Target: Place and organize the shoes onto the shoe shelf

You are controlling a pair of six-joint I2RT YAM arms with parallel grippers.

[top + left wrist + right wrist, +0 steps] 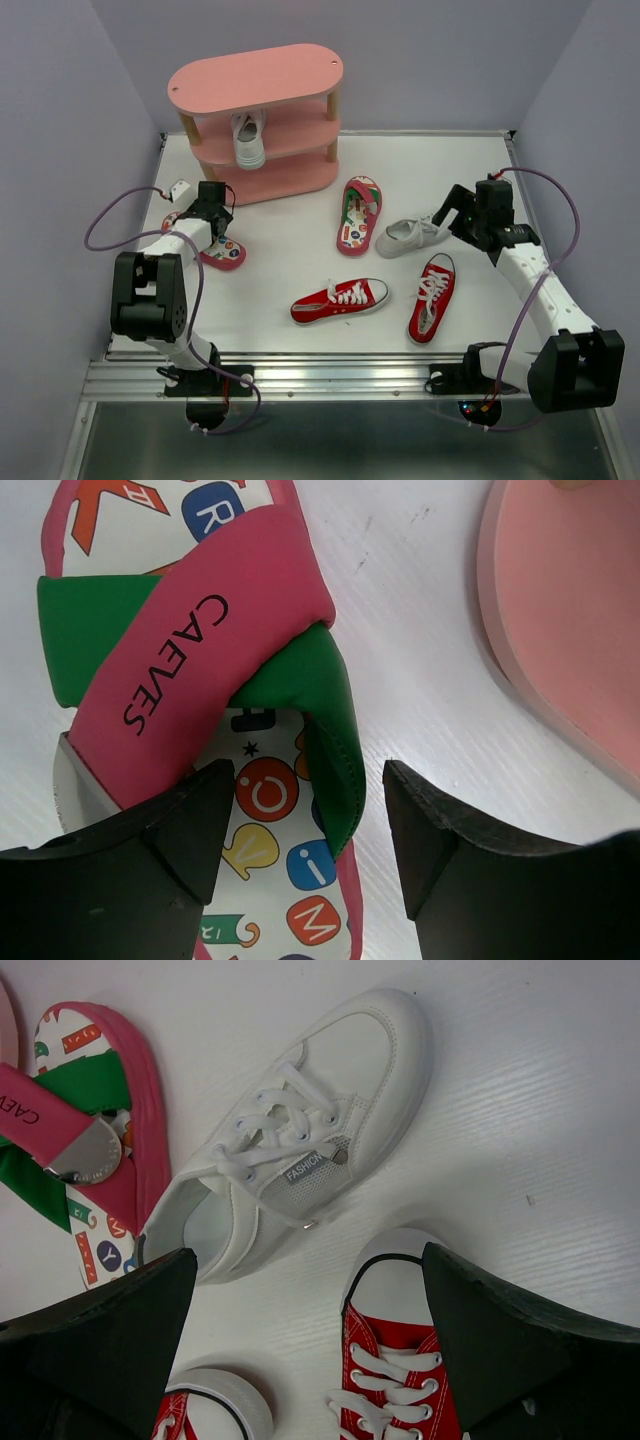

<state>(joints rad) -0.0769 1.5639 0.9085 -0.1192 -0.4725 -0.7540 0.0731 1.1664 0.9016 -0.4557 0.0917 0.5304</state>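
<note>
- shoe shelf (255, 75): pink boards, light wooden posts.
- shelved sneaker (248, 140): white.
- sneaker on the table (300, 1130): white all over, white laces, greyish mesh side panel.
- two red sneakers (340, 300) (432, 297): red canvas, white laces, white toe caps and soles.
- left flip-flop (200, 650): pink strap with black lettering crossing a green strap. The white insole is printed with red, blue, yellow and orange letters, and the rim is pink.
- right flip-flop (358, 214): red-pink rim, green and pink straps, multicoloured print.
- table (480, 320): white.
- left fingers (130, 880), right fingers (90, 1350): black.
- cables (100, 225): purple.
</note>
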